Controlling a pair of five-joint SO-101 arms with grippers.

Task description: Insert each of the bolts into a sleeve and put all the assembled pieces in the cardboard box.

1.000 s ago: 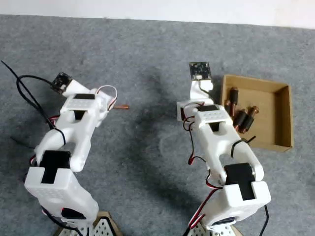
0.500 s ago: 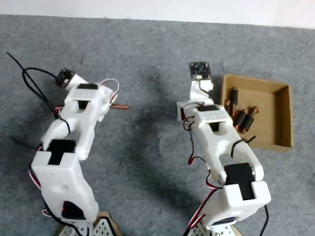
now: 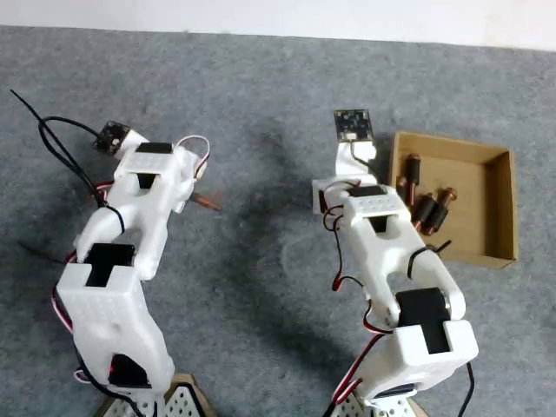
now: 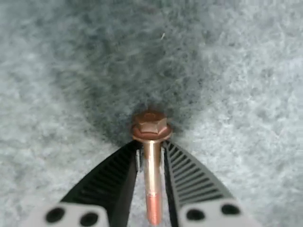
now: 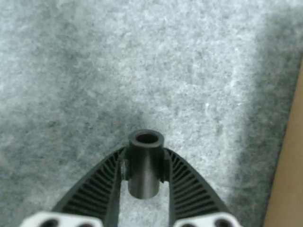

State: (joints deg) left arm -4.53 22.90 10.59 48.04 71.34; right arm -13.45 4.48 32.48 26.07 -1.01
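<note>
Since a second ago the bolt (image 4: 152,177) is tipped lower over the worktop (image 3: 278,104), pinched below its head by the fingers (image 4: 111,182) of the left gripper (image 4: 152,145). The sleeve (image 5: 145,168) is clamped between the fingers of the right gripper (image 5: 145,152), bore outward, and should be lined up on the bolt's axis before any push. Apparently three finished pieces (image 3: 427,208) are held in the cardboard box (image 3: 482,169), outside the path.

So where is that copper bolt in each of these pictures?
High view: the bolt pokes out beside the left arm, left of middle.
Left wrist view: the bolt is clamped in the left tool, head toward the grey mat.
Right wrist view: the right tool holds a dark sleeve instead.
Shared landmark: the grey mat under everything.
</note>
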